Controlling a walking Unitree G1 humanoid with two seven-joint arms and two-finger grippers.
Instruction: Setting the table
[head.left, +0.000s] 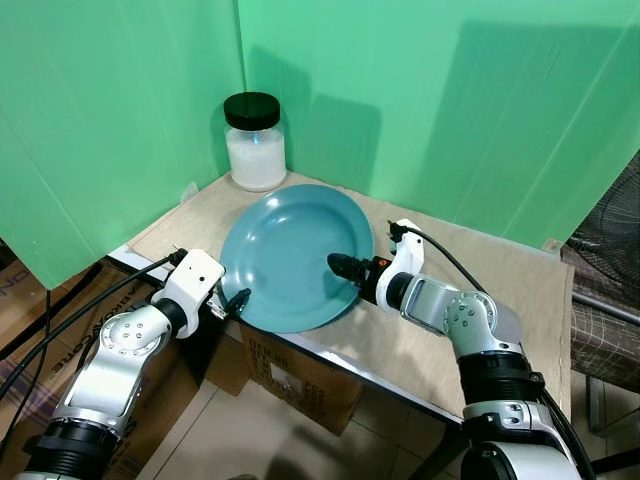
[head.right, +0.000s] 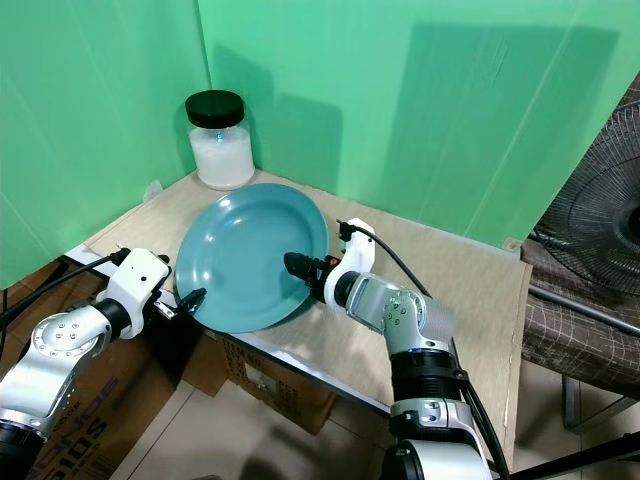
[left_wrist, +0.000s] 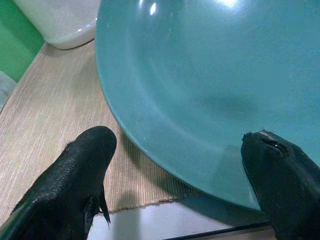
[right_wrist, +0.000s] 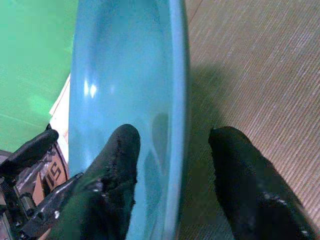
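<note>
Your right gripper (right_wrist: 172, 180) has its two fingers spread either side of the plate's rim, one over the blue inner face and one outside above the mat, with a gap on both sides, so it straddles the edge without pinching it. Your left gripper (left_wrist: 175, 175) is also wide open, its tips at the plate's near-left edge, one over the mat and one by the rim, not closed on anything.

Moving outward, the teal plate (head.left: 290, 250) sits on the woven table mat (head.left: 480, 290), with its near edge reaching past the front of the table (head.left: 330, 350). Behind it, in the corner by the green backdrop (head.left: 450, 100), stands a white-filled jar (head.left: 255, 145) with a black lid, well apart from both grippers.

By my reading you are early in the job: the plate is on the table but hangs over the front edge, and no cutlery or cup is laid. You probably need to close on the rim and shift the plate inward
</note>
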